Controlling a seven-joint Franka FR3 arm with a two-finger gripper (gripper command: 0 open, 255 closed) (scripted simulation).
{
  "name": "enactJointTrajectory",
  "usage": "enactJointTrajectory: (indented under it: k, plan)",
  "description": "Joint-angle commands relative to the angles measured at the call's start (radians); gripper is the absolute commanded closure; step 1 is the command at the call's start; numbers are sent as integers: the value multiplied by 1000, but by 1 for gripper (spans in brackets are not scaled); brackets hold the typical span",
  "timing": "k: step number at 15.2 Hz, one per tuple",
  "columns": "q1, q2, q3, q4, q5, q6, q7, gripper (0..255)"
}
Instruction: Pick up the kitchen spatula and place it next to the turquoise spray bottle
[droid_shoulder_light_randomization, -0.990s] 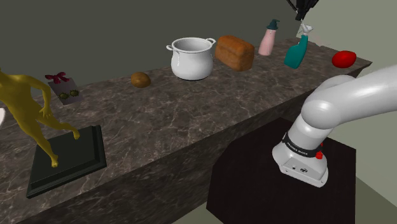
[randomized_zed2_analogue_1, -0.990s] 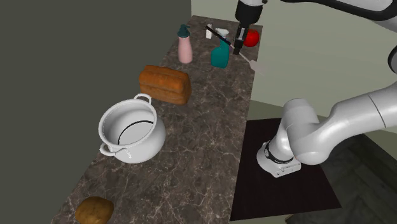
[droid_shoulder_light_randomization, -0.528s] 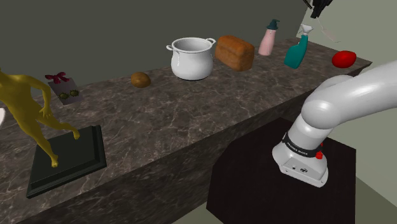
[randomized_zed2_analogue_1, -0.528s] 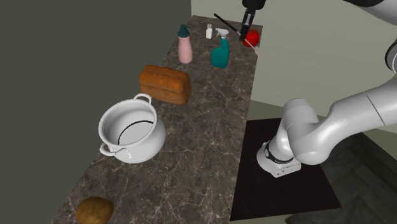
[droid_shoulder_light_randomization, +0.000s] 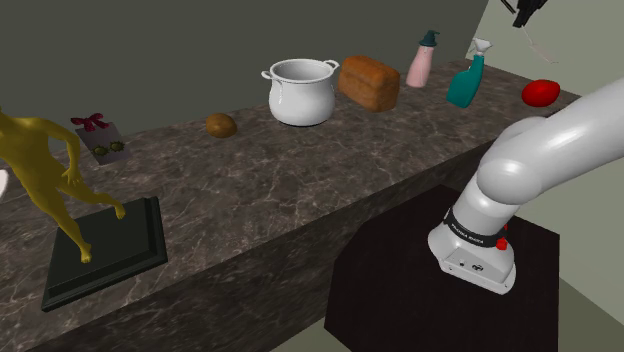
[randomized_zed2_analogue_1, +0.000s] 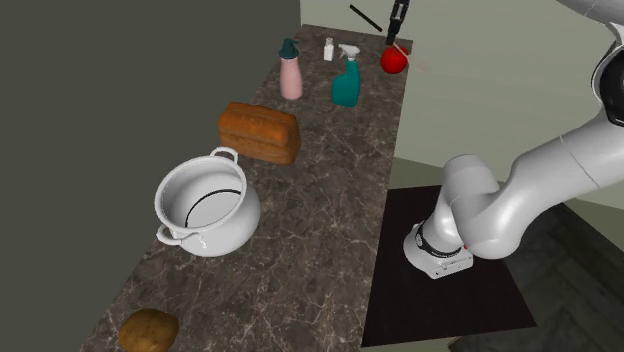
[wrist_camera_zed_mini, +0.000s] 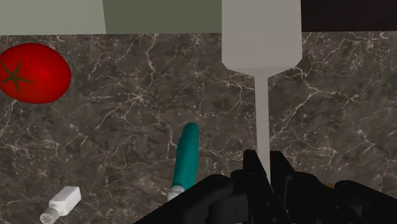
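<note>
Now higher above the counter, claw with spatula.

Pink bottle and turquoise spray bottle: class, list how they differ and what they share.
The pink bottle has a dark cap; the turquoise spray bottle has a white trigger head. The pink bottle stands nearer the bread loaf, the turquoise spray bottle nearer the tomato. Both stand upright on the counter.

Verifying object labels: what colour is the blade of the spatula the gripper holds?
Pale grey; the spatula shows best in the wrist view.
</note>
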Motion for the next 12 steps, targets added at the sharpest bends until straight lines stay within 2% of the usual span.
enactJointTrajectory:
  k: [1,4,12]
  plan:
    - [30,47,-76,66,10,-2,-61,255]
    - [97,126,-217,158,42,6,-152,255]
    - [65,80,-203,21,7,105,-126,255]
